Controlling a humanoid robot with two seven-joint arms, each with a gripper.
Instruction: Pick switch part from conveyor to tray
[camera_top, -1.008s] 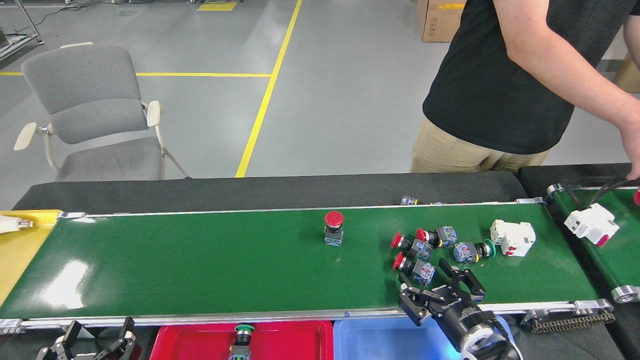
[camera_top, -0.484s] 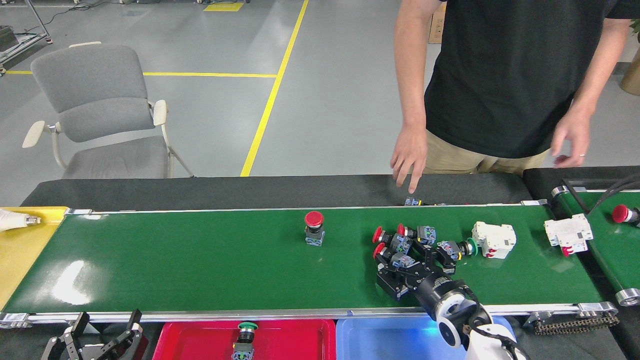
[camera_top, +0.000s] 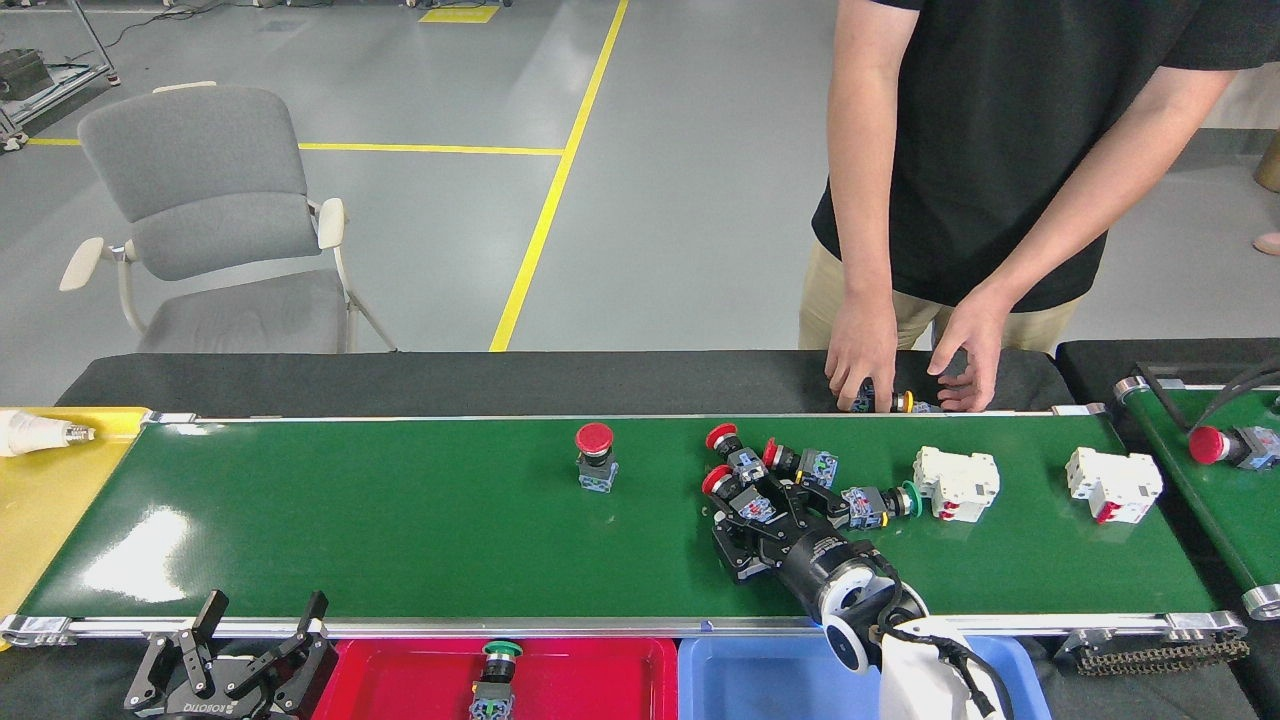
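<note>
Just below the near rail of the conveyor (camera_top: 400, 530), a red tray (camera_top: 400, 680) holds one green-capped switch (camera_top: 490, 680), and a blue tray (camera_top: 740, 675) sits beside it to the right. Left of the red tray, off the belt, the left gripper (camera_top: 255, 655) rests low with its dark fingers spread wide and nothing between them. The right arm rises over the blue tray and across the near rail, slanting up and to the left, so that the right gripper (camera_top: 765, 515) lies on the belt, pushed into a cluster of red-capped switch parts (camera_top: 740, 470). Its fingers reach among them, around or against the nearest red-capped part, but whether they grip it cannot be told, since the gripper body hides the tips. Touching the cluster on its right is a green-capped switch part (camera_top: 885, 503), and just beyond that two white breakers (camera_top: 955, 483) lie on the belt, the second (camera_top: 1112, 483) well apart to the right. A lone red-capped switch (camera_top: 595, 457) stands upright left of the cluster at mid-belt. Off the belt's left end, a yellow tray (camera_top: 50, 500) carries a white bulb (camera_top: 35, 433). Past the far rail, on the black strip, a person's hands (camera_top: 865, 355) close over a small switch (camera_top: 890, 402). A grey chair (camera_top: 210, 220) stands on the floor behind.
</note>
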